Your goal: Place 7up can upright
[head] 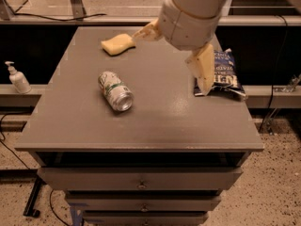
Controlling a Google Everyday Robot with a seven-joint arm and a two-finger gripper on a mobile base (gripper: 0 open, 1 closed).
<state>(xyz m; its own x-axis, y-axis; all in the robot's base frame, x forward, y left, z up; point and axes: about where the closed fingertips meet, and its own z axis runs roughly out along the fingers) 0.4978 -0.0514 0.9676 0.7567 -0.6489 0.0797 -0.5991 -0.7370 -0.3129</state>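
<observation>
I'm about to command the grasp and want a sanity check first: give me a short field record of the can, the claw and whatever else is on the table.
7up can: lying on its side, left of centre, one silver end toward the camera
claw: open, empty, above the table's far right part, apart from the can
table: grey top, drawers below
sponge: yellow, far side, left of the claw
chip bag: dark blue, right edge, partly behind one claw finger
soap bottle: on the ledge left of the table
task state: can not yet upright
</observation>
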